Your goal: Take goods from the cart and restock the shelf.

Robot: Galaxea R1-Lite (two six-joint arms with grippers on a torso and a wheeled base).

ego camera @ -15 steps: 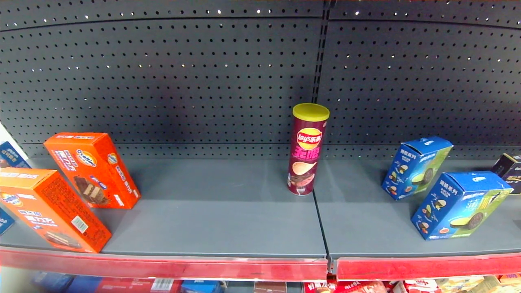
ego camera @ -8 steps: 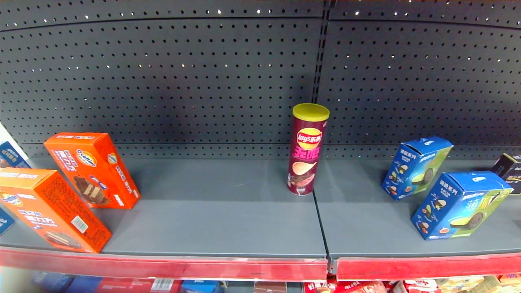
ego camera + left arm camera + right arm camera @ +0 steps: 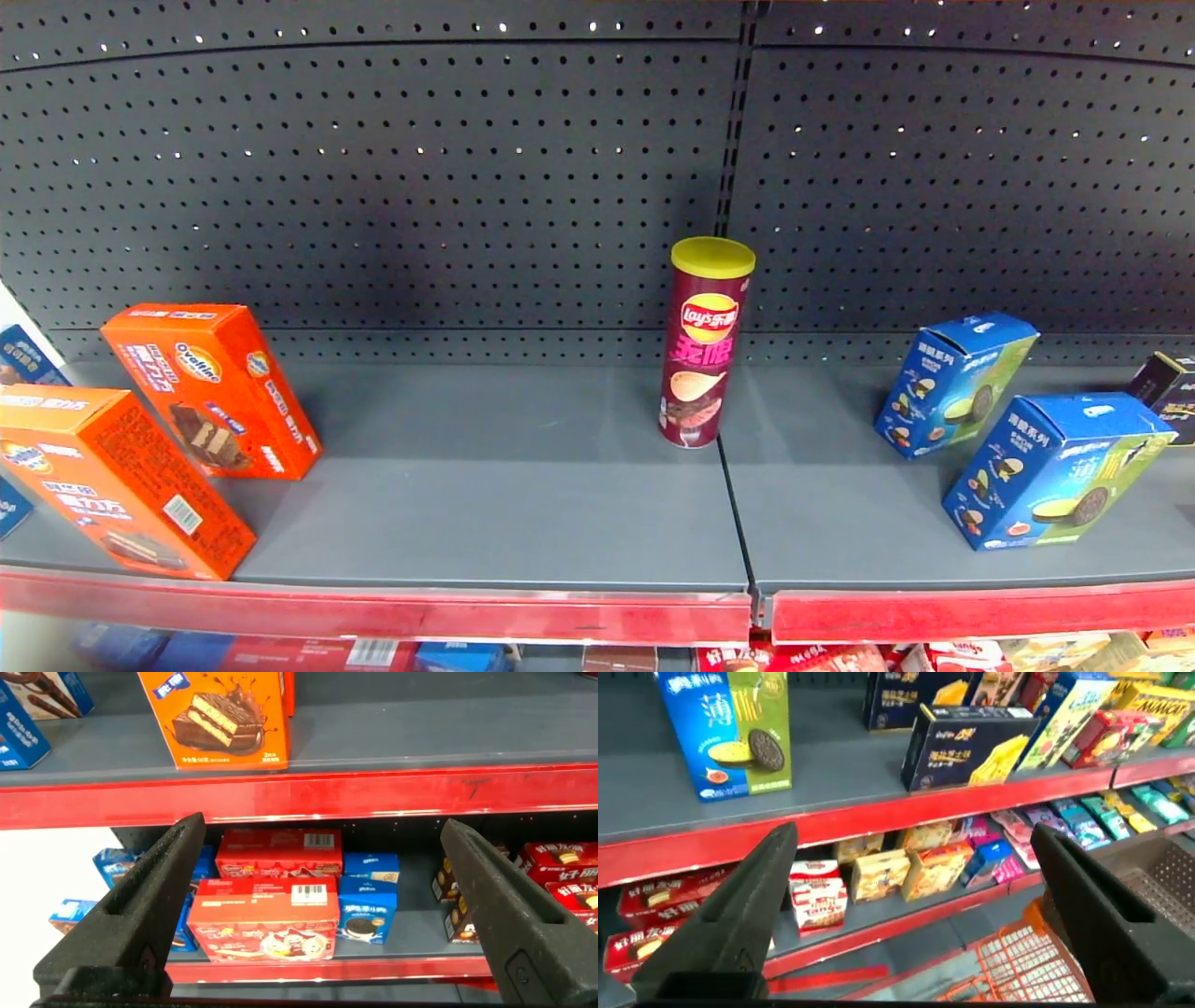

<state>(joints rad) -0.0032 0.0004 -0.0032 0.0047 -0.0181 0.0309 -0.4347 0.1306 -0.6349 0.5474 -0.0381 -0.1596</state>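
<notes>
Shelf (image 3: 495,504) with chip can (image 3: 707,343) upright on the seam between panels, well apart from orange cake boxes (image 3: 212,387) at left and blue cookie boxes (image 3: 1055,469) at right. Left gripper (image 3: 322,829) spread wide, empty, facing the red shelf edge (image 3: 374,789). Right gripper (image 3: 915,838) likewise released, empty, near orange wire cart (image 3: 1018,961).

Two orange boxes (image 3: 213,389) (image 3: 112,481); one chip can (image 3: 705,345); two blue cookie boxes (image 3: 952,385) (image 3: 1055,471).

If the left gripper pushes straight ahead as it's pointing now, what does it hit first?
Probably the stacked red cardboard boxes on the lower shelf, framed between the fingers of the open left gripper; depth is unclear.
</notes>
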